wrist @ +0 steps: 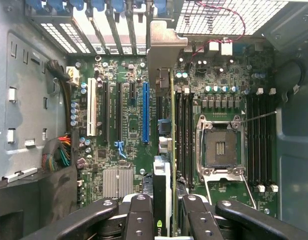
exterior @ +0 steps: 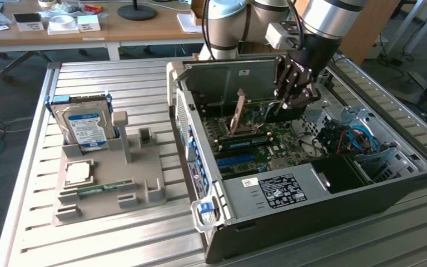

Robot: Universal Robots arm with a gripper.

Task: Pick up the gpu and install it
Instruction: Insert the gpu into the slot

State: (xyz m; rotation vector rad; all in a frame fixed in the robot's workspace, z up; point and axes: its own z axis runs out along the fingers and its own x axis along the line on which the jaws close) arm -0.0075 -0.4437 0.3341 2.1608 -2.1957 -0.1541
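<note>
tray: grey moulded plastic fixture tray (exterior: 95,183), at the exterior view's left;
case: open black metal computer case (exterior: 332,189); green motherboard (wrist: 128,100) exposed;
gpu: thin flat gpu (wrist: 163,182) with silver bracket, edge-on inside the case, above the motherboard;
gripper: matte black gripper (wrist: 165,217) clenched on the gpu

A slatted silver metal counter (exterior: 124,83) carries a grey plastic parts holder (exterior: 143,167) towards the exterior view's left. In the holder, a hard drive with a blue-and-white label (exterior: 84,125) stands upright at the far end. A square silver processor chip (exterior: 78,172) lies flat nearer the camera, with a narrow green memory stick (exterior: 104,188) just beside it. Beside the holder lies a black computer tower case (exterior: 288,228), open on top. Inside it, the green motherboard (wrist: 124,75) shows a long blue expansion slot (wrist: 145,112), an empty metal-framed processor socket (wrist: 220,147), a ribbed silver heat sink (wrist: 117,181) and a bundle of coloured wires (wrist: 61,152).
</note>
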